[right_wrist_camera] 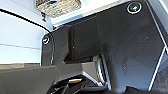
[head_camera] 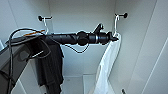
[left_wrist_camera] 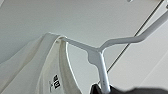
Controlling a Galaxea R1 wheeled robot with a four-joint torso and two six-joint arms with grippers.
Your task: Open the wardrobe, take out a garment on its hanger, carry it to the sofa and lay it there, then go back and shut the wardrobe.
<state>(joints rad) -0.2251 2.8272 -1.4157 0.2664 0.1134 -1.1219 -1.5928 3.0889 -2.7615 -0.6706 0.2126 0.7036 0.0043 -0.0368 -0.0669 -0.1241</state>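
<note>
Here, the left gripper (head_camera: 115,38) is seen at the white hanger (head_camera: 115,25); whether its fingers are closed on it cannot be told. Below it the white garment (head_camera: 106,67) hangs inside the open wardrobe (head_camera: 82,15), with a black T-shirt (head_camera: 51,67) well apart on the opposite wall.

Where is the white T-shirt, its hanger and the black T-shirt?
white T-shirt (head_camera: 106,65): head view, its hanging cloth.
hanger (left_wrist_camera: 98,56): left wrist view, its neck.
black T-shirt (head_camera: 51,67): head view, its body.
</note>
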